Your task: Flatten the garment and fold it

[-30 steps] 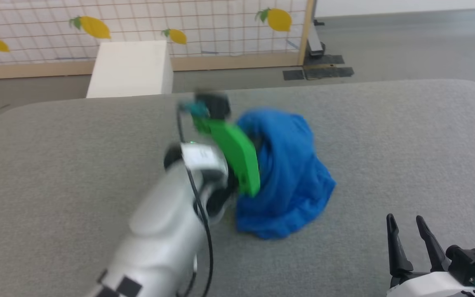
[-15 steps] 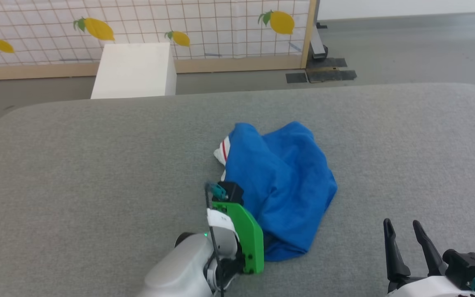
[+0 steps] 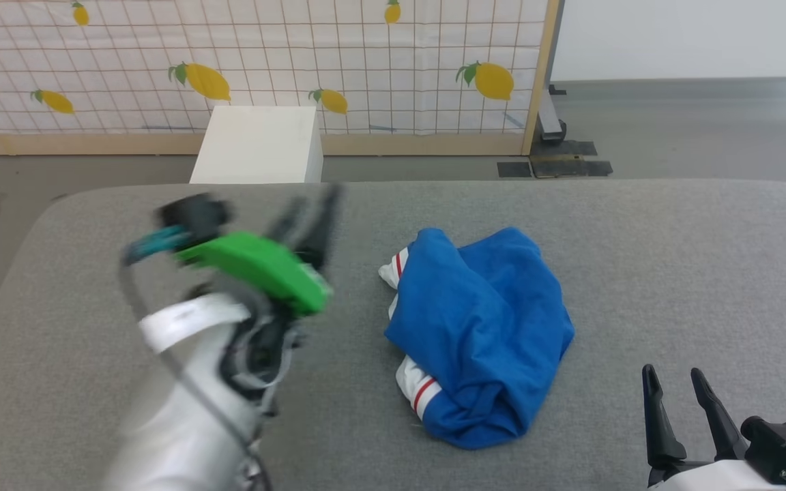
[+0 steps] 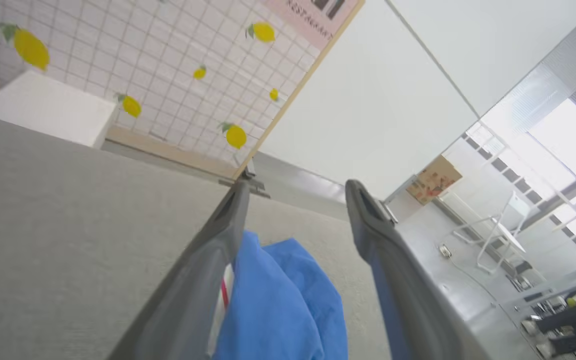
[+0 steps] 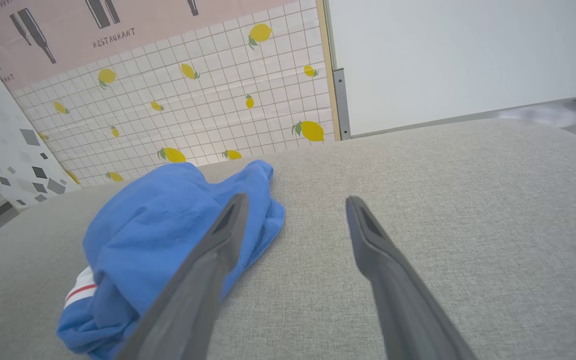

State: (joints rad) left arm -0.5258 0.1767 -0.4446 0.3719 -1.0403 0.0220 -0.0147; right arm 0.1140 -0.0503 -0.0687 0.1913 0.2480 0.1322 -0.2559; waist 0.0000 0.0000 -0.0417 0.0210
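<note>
The garment (image 3: 482,327) lies crumpled in a loose heap near the middle of the grey tabletop (image 3: 673,259). It is mostly bright blue, and white cloth with red stripes peeks out at its left edge and again at its near left corner. No lettering can be seen among the folds. To the left of the garment and clear of it, the left fingers (image 3: 321,228) are raised above the tabletop and blurred. They are spread wide with nothing between them. Along the left wrist view those fingers (image 4: 208,255) point past the garment (image 4: 278,305), whose blue folds show in the gap without touching either one. To the right of the garment and nearer the robot, the right fingers (image 3: 653,409) point up and stand released and empty. In the right wrist view they (image 5: 208,270) are apart from the cloth (image 5: 168,225), which sits ahead and to their left. Beyond the garment, past the far edge of the tabletop, a white box (image 3: 256,146) stands on the floor before a screen (image 3: 366,61) of white squares printed with lemons.
</note>
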